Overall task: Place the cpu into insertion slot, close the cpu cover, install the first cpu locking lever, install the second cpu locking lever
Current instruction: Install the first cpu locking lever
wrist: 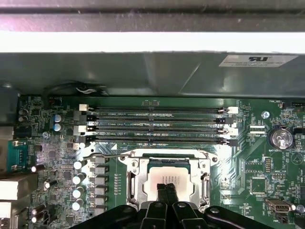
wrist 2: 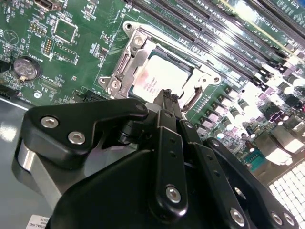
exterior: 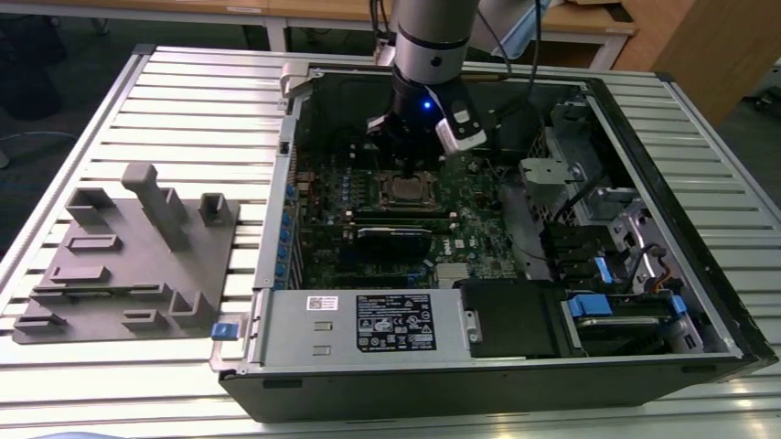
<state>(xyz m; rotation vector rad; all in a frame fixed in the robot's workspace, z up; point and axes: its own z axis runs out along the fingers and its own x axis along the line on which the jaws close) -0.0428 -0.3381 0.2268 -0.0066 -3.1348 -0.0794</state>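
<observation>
Here we are in the upper middle of the exterior view: the arm reaches straight down into the open computer case, which lies on the slatted table. The gripper hangs right over the insertion slot on the green motherboard. In both wrist views the gripper is narrow, its black fingers drawn together with nothing visible between them. Their tips are poised just above the cpu, and I cannot tell whether they touch it. The cpu is already seated in the slot, its dull silver top showing through the window of the cpu cover. That cover lies down flat around the chip. A thin wire lever runs beside the socket; latched or free, I cannot tell. The long black memory slots lie near the socket, and a coin cell battery sits well apart from it. Over on the exterior view's left a grey fixture block rests on the table outside the case. At the lower middle, the silver power supply fills the case's near edge.
</observation>
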